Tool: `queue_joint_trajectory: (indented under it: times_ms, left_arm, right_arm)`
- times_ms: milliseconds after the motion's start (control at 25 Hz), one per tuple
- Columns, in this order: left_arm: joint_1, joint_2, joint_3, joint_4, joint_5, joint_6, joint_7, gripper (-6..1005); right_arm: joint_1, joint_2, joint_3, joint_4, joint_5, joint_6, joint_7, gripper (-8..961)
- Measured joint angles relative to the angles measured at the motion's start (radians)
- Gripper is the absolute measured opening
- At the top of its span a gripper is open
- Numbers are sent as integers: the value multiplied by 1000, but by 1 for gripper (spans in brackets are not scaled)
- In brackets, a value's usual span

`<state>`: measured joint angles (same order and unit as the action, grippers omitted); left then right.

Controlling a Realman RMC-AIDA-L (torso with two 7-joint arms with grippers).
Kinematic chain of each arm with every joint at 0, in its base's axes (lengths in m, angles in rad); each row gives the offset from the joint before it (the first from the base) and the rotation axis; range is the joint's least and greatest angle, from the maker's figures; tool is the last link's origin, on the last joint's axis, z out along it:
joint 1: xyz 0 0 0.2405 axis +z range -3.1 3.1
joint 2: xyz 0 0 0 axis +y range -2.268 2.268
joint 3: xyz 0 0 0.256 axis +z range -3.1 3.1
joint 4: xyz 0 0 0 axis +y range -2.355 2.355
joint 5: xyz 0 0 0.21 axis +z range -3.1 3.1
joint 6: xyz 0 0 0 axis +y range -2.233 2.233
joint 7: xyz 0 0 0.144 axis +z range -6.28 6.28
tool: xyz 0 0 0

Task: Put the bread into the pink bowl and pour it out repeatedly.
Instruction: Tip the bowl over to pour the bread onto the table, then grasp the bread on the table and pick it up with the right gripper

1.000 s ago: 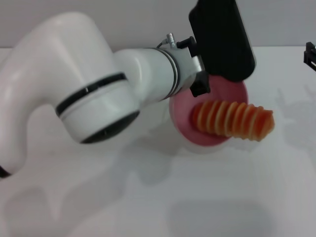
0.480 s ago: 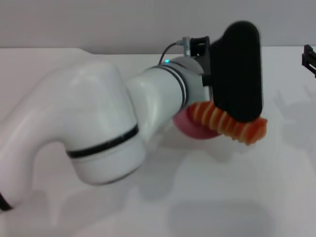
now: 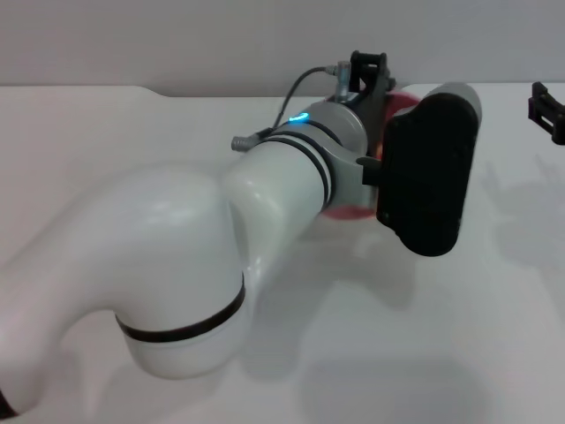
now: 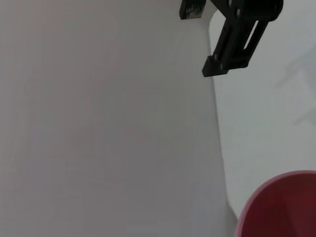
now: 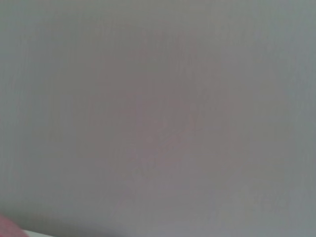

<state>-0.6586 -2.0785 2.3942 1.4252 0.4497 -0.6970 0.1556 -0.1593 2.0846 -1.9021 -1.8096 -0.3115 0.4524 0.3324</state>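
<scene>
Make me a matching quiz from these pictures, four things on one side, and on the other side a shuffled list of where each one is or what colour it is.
Things:
1. pink bowl
2. right claw
3. wrist light
4. table

Descriptions:
A. glows blue
B. white and flat
C. at the far right edge of the head view, apart from the bowl
D. mostly hidden behind the left arm in the head view

Pairs: 1-D, 2-C, 3-A, 4-B
</scene>
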Motion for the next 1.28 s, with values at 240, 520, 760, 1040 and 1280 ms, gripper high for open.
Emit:
queue_joint_trajectory:
  times_ms: [240,520,760,1040,1280]
  left_arm:
    - [8,0,29,-21,132,-37,77,46]
    - [11,0,38,-25,193,-49,131,46]
    - [21,0,67,-28,319,-67,182,46]
    - [28,0,88,-32,388,-62,203,46]
    - [8,0,23,0,276,-49,-36,46]
  right_arm:
    - [4,-1,-7,0,0,4,5,762]
    - [12,-2,-14,2,-6,16,9,763]
    - [12,-2,-12,0,-9,25,9,760]
    - [15,-2,-10,-2,-6,26,10,757]
    - [16,-1,-15,-7,-3,40,13,757]
